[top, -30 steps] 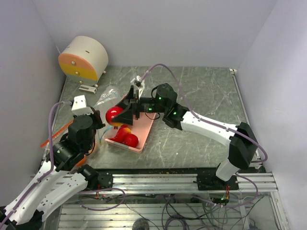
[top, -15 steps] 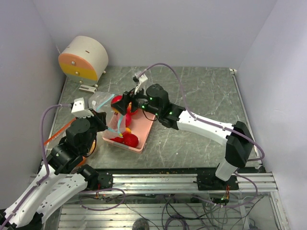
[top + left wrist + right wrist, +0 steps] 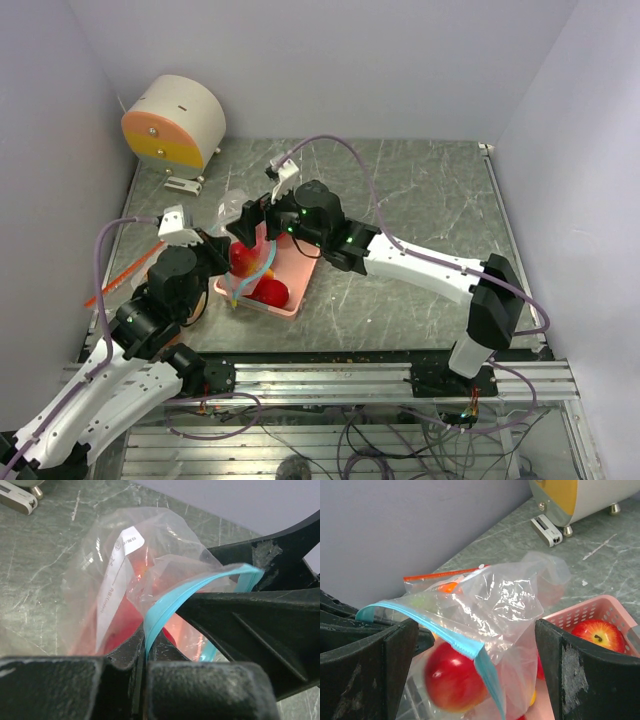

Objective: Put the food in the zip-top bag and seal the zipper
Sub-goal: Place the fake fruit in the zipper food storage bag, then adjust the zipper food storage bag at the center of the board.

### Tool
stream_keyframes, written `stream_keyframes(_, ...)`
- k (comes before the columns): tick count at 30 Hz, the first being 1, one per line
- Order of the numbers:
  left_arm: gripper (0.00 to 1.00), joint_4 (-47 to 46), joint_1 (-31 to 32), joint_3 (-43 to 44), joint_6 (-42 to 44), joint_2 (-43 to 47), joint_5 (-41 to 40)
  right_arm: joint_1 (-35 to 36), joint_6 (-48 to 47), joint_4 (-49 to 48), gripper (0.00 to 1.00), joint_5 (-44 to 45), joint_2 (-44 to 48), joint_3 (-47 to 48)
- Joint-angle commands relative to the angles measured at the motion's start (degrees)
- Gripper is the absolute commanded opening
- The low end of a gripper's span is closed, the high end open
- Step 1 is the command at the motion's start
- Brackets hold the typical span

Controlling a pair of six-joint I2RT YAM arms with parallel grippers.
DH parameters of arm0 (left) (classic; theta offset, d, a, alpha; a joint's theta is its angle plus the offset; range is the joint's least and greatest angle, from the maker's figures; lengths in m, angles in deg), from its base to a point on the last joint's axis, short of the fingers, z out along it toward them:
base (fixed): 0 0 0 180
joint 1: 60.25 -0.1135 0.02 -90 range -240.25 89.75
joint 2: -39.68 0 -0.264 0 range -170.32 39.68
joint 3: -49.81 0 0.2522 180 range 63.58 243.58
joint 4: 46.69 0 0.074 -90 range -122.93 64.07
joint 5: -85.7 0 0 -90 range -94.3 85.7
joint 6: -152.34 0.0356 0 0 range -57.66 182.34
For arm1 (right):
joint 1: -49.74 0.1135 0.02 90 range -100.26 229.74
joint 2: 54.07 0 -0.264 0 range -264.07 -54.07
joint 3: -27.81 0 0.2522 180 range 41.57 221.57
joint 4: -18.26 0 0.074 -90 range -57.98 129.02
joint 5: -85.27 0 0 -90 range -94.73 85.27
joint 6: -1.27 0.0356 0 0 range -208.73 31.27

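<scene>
Green marbled tabletop (image 3: 430,230) spreads out under pale lilac walls, and we start at its near edge, where both arms are bolted to an aluminium rail (image 3: 350,375). From the left base, the left gripper (image 3: 145,652) reaches to the left side of the pink basket (image 3: 298,264). In its wrist view we see its fingers pressed together on the zipper (image 3: 165,612), with the teal strip pinched between the tips. From that pinch the strip arcs up and right over one black finger of the right gripper (image 3: 476,627).

The zip-top bag (image 3: 105,570) hangs crumpled between the two grippers, over the left part of the basket, and a white label (image 3: 112,580) shows through its clear wall. A red apple (image 3: 452,680) sits low inside the bag, glowing through the plastic. We find the right gripper's fingers standing wide apart, one on each side of the bag. The teal edge passes beyond the left-hand finger in its wrist view, and we cannot tell whether either finger is inside the mouth.

Just beyond, a second red apple (image 3: 596,632) lies in the basket, outside the bag. Near the table's left edge an orange-red strip (image 3: 118,284) lies beside the left arm. At the far-left corner a round cream-and-orange device (image 3: 175,122) stands against the back wall.
</scene>
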Motion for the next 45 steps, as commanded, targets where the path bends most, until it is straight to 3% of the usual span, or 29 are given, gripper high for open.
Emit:
stream_keyframes(1, 0.07, -2.31, -0.23, -0.49, -1.26, 0.54, 0.47, 0.06, -0.24, -1.48, 1.00, 1.86, 2.64, -1.17)
stream_keyframes(12, 0.07, 3.53, -0.23, 1.82, 1.74, 1.07, -8.98, 0.05, -1.14, 1.35, 1.00, 4.78, 14.65, -9.20)
stream_keyframes(18, 0.07, 1.64, -0.24, 1.73, 1.19, 2.24, -8.58, 0.05, 2.37, 7.01, 1.00, 4.33, 9.82, -5.31)
stream_keyframes(27, 0.07, 2.70, -0.23, 2.72, 1.05, 3.72, -10.57, 0.56, 3.04, 12.84, 0.90, -2.56, -0.84, 2.71)
stream_keyframes(33, 0.07, 2.79, -0.23, 3.04, 1.23, 5.08, -14.68, 0.84, 3.34, 16.51, 0.64, -1.69, -4.43, 4.64)
stream_keyframes(38, 0.07, 5.97, -0.23, 5.23, 5.53, 6.50, -26.34, 0.91, 0.41, 22.14, 0.21, 2.20, -6.96, 8.62)
stream_keyframes(42, 0.07, 14.79, -0.23, 9.78, 7.09, 6.30, -37.26, -0.71, -3.24, 31.04, 0.12, 7.46, -11.69, 19.18)
stream_keyframes(45, 0.07, 20.42, -0.23, 12.10, 6.89, 6.55, -40.83, -3.30, -3.24, 30.86, 0.13, 3.73, -13.42, 23.68)
